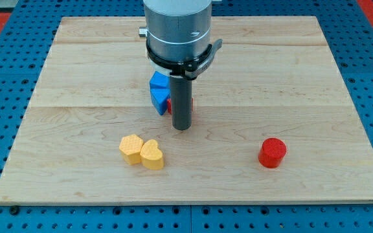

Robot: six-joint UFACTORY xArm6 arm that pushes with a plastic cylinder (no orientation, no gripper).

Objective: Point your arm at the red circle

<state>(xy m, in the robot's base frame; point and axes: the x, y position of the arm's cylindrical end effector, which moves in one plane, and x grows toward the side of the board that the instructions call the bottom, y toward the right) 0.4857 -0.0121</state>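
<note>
The red circle block (272,153) lies on the wooden board (290,77) at the view's lower right. My tip (182,127) is at the board's middle, well to the left of the red circle and a little higher in the view. Right behind the rod sit a blue block (158,94) and a red block (191,103), the red one mostly hidden by the rod. My tip stands just below them in the view.
Two yellow blocks touch each other at the lower left of my tip: a yellow hexagon-like block (131,148) and a yellow heart (152,155). The board lies on a blue perforated table (368,39).
</note>
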